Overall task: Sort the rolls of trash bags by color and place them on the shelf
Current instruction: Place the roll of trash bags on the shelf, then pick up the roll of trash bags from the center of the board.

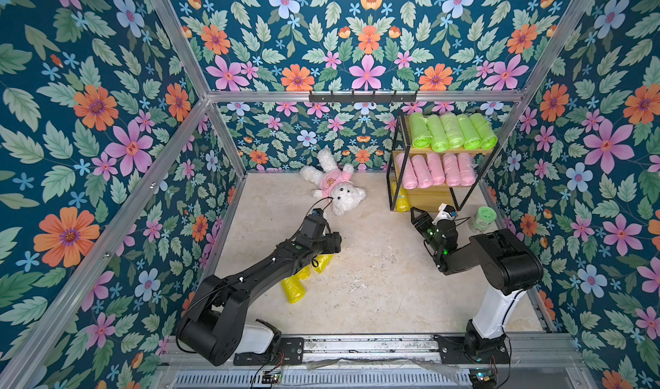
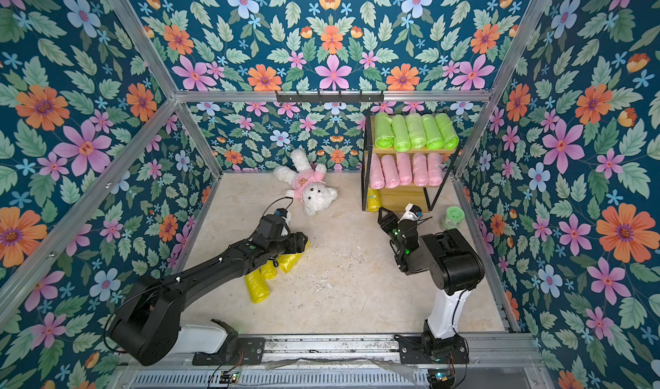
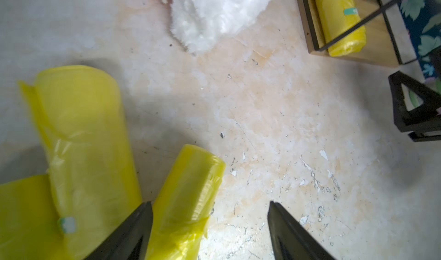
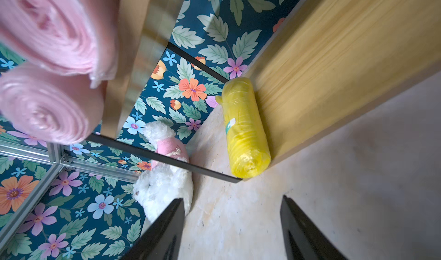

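Now the left hand (image 3: 210, 202) tilts down over the desk (image 3: 286, 127), fingers apart beside a loose yellow roll (image 3: 186, 189); the right hand (image 4: 232, 198), apart and empty, faces the shelf (image 4: 334, 68), a stored yellow roll (image 4: 245, 132) just ahead

Glossy crinkled plastic rolls (image 4: 245, 132); grained wooden shelf (image 4: 334, 63)

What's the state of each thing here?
Green rolls: five on shelf's top tier.
Pink rolls: five on middle tier.
Shelved yellow roll: on bottom tier.
Floor yellow rolls: loose.
Left gripper: open.
Right gripper: open, empty.
Jar: upright, lidded.
Teddy: lying down.
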